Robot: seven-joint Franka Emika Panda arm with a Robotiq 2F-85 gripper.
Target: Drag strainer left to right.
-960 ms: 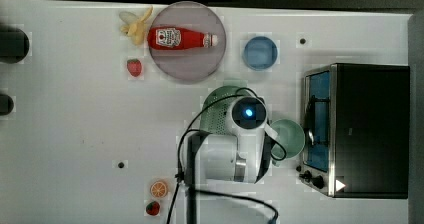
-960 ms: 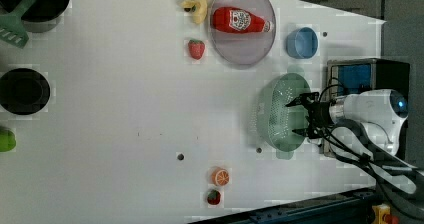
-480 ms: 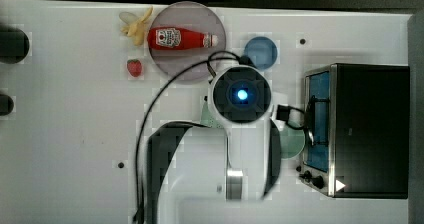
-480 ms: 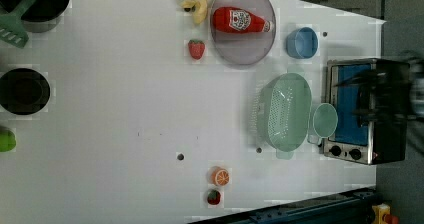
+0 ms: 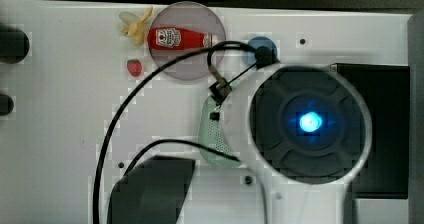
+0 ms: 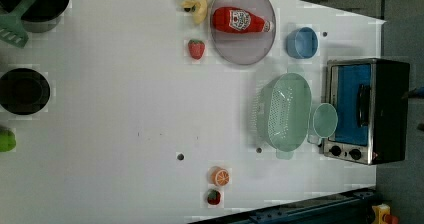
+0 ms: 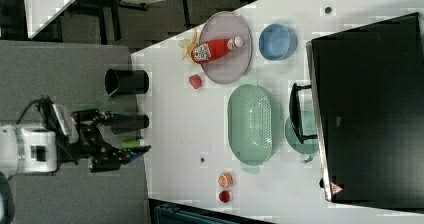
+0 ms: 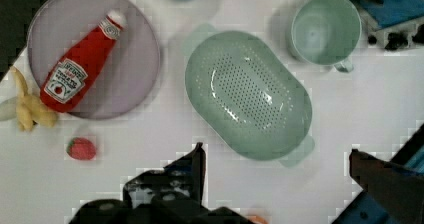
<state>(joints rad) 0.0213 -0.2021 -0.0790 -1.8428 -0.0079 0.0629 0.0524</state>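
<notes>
The strainer [image 6: 284, 111] is sitting upright on the white table [image 6: 125, 109], empty, with the mint mug [image 6: 324, 120] just beside it at about 3 o'clock in the left view and the toaster oven [image 6: 367, 111] right past that. At roughly 11 o'clock from it there's the purple plate [image 6: 242, 24] with the ketchup bottle [image 6: 240, 20] lying on it. The gripper [image 8: 275, 166] hangs well above it all with fingers spread wide apart — holding nothing, touching nothing.

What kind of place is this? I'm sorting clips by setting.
Likely a mock kitchen on a lab tabletop: a toaster oven, a strainer and mug beside it, and toy food such as a ketchup bottle on a plate on the white table.
</notes>
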